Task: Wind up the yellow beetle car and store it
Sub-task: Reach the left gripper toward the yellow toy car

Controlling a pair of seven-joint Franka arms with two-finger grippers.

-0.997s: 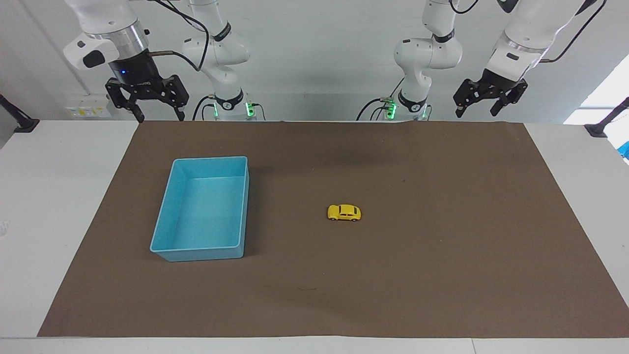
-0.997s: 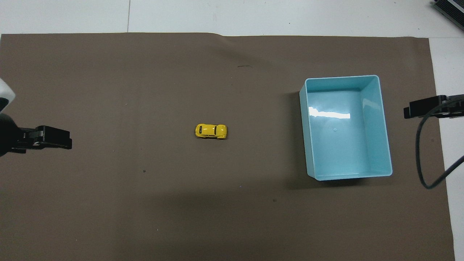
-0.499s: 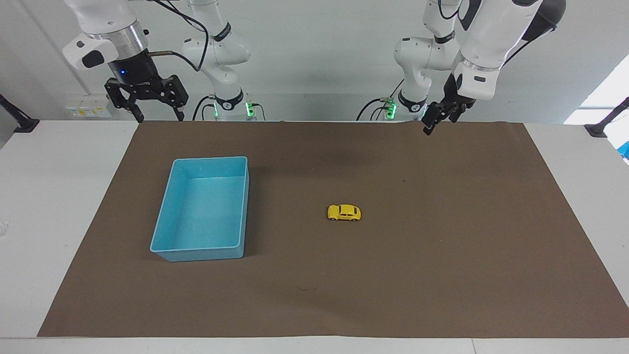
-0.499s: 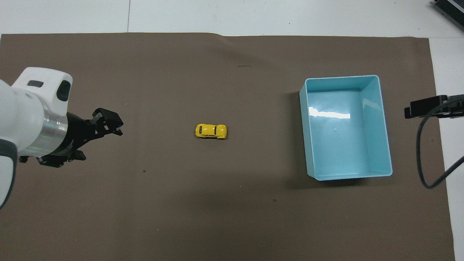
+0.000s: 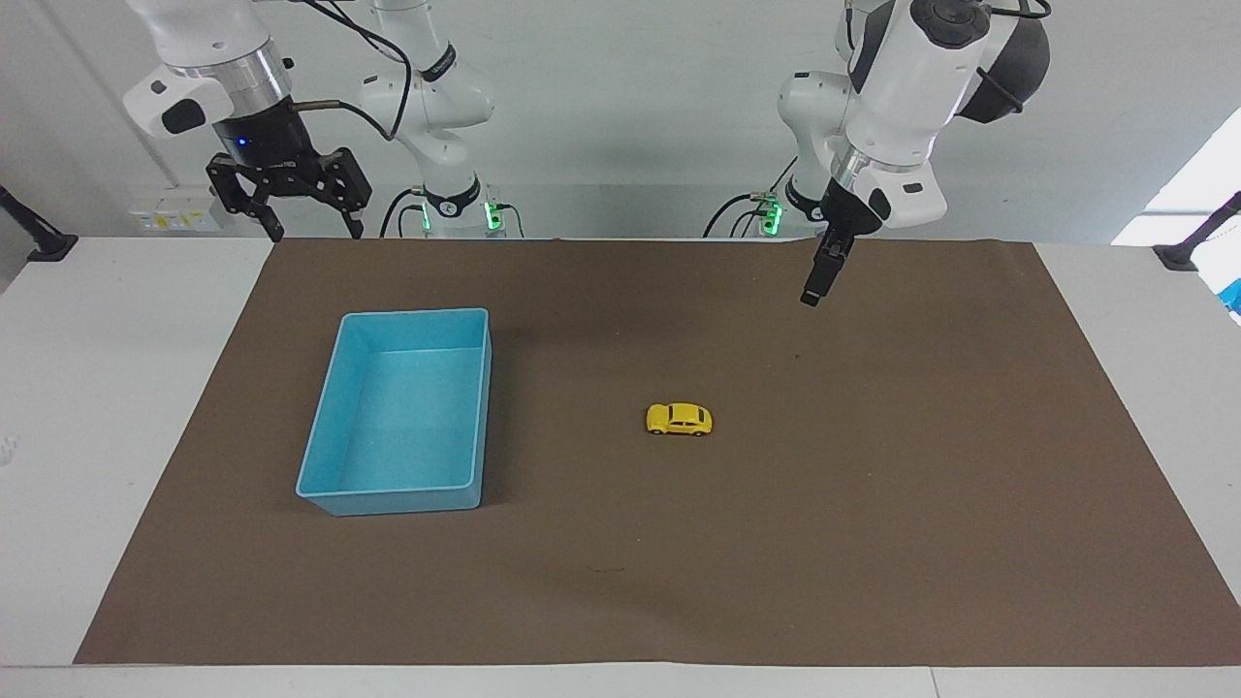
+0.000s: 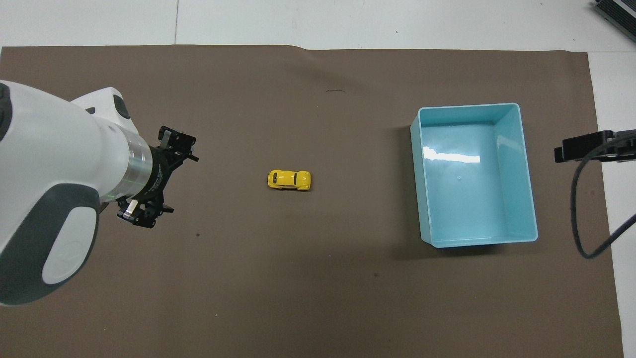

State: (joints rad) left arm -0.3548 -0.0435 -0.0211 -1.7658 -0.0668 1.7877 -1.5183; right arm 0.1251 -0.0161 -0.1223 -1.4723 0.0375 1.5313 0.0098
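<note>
Here's the yellow beetle car (image 5: 679,419), a tiny bright toy with a rounded body, dark windows and small black wheels, sitting on its wheels near the middle of the brown mat (image 5: 873,504). It lies lengthwise along the table, well apart from the light-blue tray (image 5: 330,441), which sits toward the right arm's end and has nothing in it.

And the left arm is on the move! Half a second ago its gripper hung over the mat's left end; now the left gripper (image 5: 812,287) has swung in and dropped lower, up in the air over bare mat on the left arm's side of the car, not touching anything. From overhead the left gripper (image 6: 158,183) shows its two fingers spread wide, with nothing between them.

The right gripper (image 5: 289,199) waits where it was, raised above the mat at the right arm's end, fingers apart and holding nothing. Car and tray haven't budged.
</note>
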